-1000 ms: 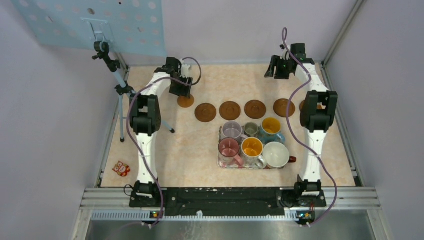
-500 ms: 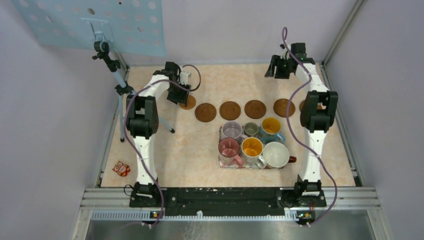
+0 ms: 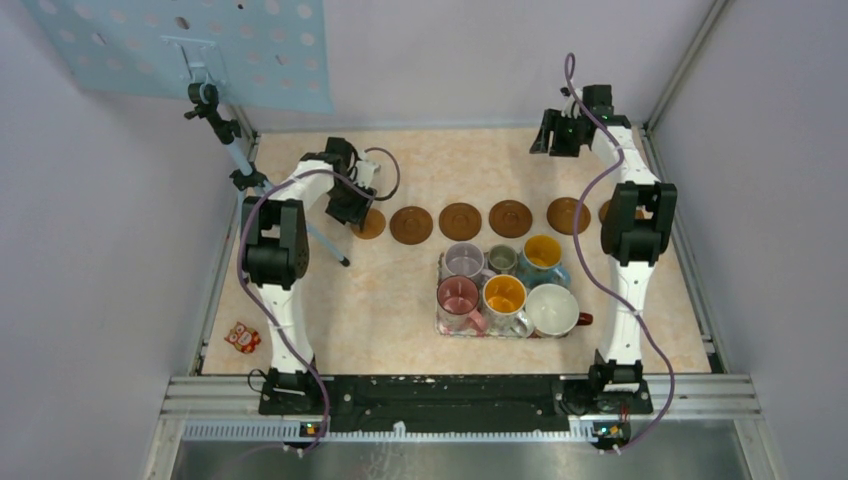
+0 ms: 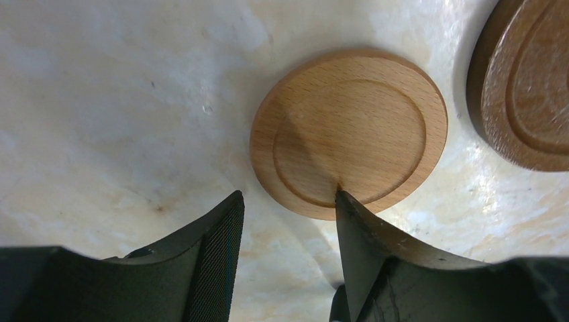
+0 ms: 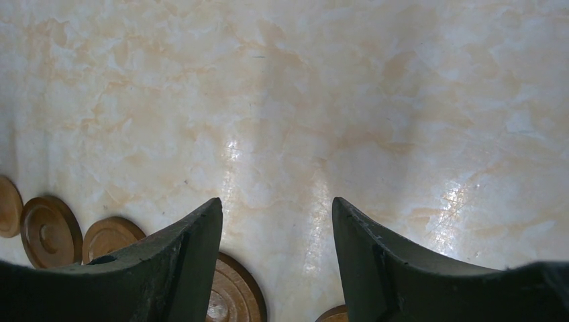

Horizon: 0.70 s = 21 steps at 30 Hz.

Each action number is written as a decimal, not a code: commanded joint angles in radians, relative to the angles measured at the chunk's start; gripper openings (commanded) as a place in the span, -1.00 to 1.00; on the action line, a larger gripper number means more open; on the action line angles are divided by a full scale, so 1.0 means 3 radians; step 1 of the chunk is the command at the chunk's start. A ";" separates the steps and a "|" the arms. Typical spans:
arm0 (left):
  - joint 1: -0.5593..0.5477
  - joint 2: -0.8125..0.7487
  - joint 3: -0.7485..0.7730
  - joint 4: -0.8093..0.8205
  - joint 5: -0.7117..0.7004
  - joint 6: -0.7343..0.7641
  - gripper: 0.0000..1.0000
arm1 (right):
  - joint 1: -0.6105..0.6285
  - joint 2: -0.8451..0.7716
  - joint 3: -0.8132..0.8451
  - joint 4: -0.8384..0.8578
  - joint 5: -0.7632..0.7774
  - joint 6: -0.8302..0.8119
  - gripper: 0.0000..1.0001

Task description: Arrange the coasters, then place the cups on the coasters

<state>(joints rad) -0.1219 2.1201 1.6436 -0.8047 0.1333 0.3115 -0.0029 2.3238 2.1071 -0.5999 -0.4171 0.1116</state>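
Observation:
Several brown coasters lie in a row across the table: [image 3: 411, 225], [image 3: 460, 221], [image 3: 510, 218], [image 3: 567, 215]. One more coaster [image 3: 607, 211] is partly hidden behind the right arm. The leftmost, lighter coaster [image 3: 373, 226] [image 4: 349, 131] lies flat under my left gripper [image 3: 352, 205] [image 4: 287, 194]. That gripper is open, its right fingertip [image 4: 339, 196] resting on the disc's near part and the other finger over bare table. The cups stand packed on the floral tray [image 3: 438, 318], among them pink [image 3: 458, 297] and wide white [image 3: 552, 308]. My right gripper [image 3: 560, 135] [image 5: 276, 200] hovers open over the far table.
A darker coaster [image 4: 530, 87] lies just right of the light one. A camera tripod [image 3: 235, 160] stands beside the left arm. A small orange toy [image 3: 242, 337] lies near the front left edge. The enclosure walls bound the table.
My left gripper has drawn back toward the near side, and the light coaster slid with it into line with the row. The right arm has stayed put.

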 commanded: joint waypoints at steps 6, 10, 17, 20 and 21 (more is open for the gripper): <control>0.0025 -0.0132 -0.0278 -0.0173 -0.0248 0.0229 0.17 | -0.0012 -0.0302 0.0012 0.0011 -0.0036 -0.0039 0.21; 0.0028 -0.0178 -0.0307 -0.0186 -0.0259 0.0254 0.19 | -0.0012 -0.0323 0.0008 -0.0003 -0.0036 -0.0062 0.21; 0.0022 -0.0205 -0.0170 -0.0268 -0.0188 0.0282 0.17 | -0.0014 -0.0353 0.0012 -0.0018 -0.0046 -0.0086 0.20; 0.0018 -0.0205 -0.0075 -0.0309 -0.0169 0.0270 0.19 | -0.0013 -0.0365 0.0051 -0.0046 -0.0051 -0.0107 0.20; 0.0014 -0.0205 -0.0032 -0.0313 -0.0171 0.0273 0.20 | -0.0011 -0.0368 0.0072 -0.0065 -0.0052 -0.0122 0.20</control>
<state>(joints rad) -0.1219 2.0773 1.5879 -0.8494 0.0937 0.3737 -0.0032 2.3119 2.1071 -0.6071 -0.4179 0.0986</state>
